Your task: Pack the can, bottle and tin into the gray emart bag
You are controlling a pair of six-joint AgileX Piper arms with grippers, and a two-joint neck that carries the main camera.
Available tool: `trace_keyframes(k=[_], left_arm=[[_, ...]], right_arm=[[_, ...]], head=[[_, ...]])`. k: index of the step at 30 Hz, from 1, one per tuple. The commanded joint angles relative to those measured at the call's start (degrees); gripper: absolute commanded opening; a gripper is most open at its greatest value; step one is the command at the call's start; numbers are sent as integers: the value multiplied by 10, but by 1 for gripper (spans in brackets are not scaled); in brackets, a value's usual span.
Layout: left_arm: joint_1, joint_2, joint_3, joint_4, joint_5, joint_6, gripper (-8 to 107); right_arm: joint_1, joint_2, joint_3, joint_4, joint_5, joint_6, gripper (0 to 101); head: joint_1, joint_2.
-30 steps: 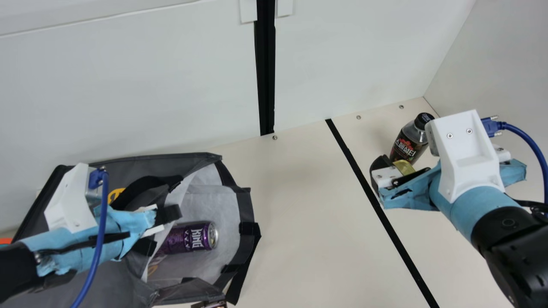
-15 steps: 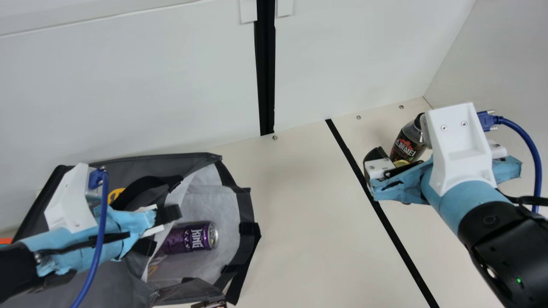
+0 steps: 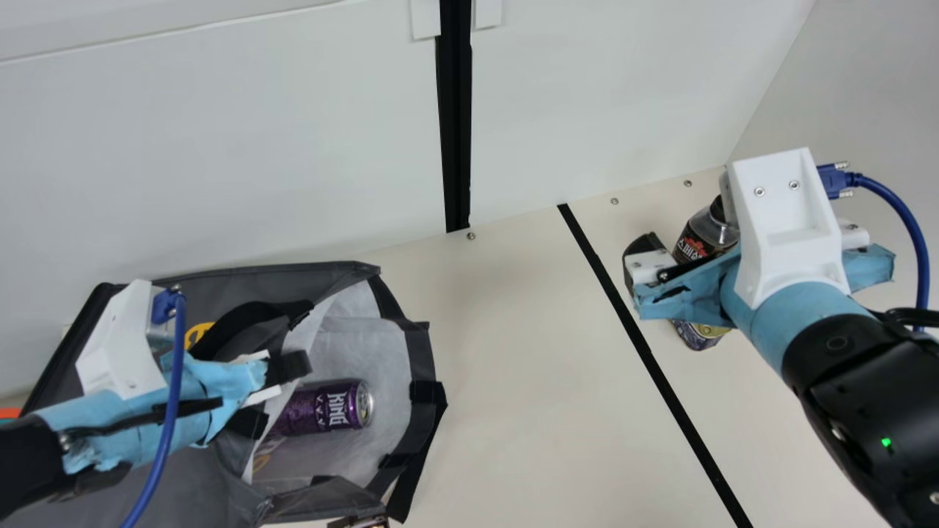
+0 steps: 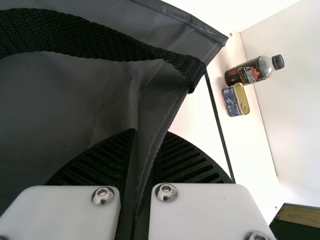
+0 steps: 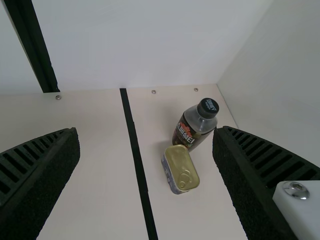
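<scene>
My left gripper (image 3: 277, 392) is shut on the rim of the gray bag (image 3: 246, 282); in the left wrist view, the bag's folded edge runs between the fingers of the left gripper (image 4: 144, 155). A purple can (image 3: 323, 408) lies inside the bag's white lining. My right gripper (image 3: 649, 270) is at the right, partly covering the upright dark bottle (image 3: 706, 232) and the tin (image 3: 699, 334). In the right wrist view, the right gripper (image 5: 146, 142) is wide open with nothing held. Beyond its fingers, the gold-lidded tin (image 5: 181, 167) stands beside the bottle (image 5: 196, 126).
A black line (image 3: 645, 352) crosses the table between bag and tin. White walls (image 3: 587, 95) rise behind and at the right. A small dark item (image 3: 361, 522) shows below the bag at the bottom edge, and something orange (image 3: 9, 413) at the far left.
My right gripper has moved a little left and toward the back wall, uncovering part of the tin below it. My left arm and the bag have kept still.
</scene>
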State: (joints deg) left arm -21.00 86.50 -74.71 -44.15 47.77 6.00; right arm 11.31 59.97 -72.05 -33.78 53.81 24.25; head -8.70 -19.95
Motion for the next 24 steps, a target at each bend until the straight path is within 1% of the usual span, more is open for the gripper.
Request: trace_keyframes(k=[1, 11, 24], left_arm=[[0, 0, 0, 0, 0, 0, 10], [0, 0, 0, 0, 0, 0, 10], [0, 0, 0, 0, 0, 0, 10]], right_arm=[[-6, 2, -4, 5, 2, -6, 91], [-42, 11, -31, 28, 15, -37, 91], [-74, 18, -63, 52, 58, -64, 91]], head=[[-13, 0], [-13, 0], [-13, 0]])
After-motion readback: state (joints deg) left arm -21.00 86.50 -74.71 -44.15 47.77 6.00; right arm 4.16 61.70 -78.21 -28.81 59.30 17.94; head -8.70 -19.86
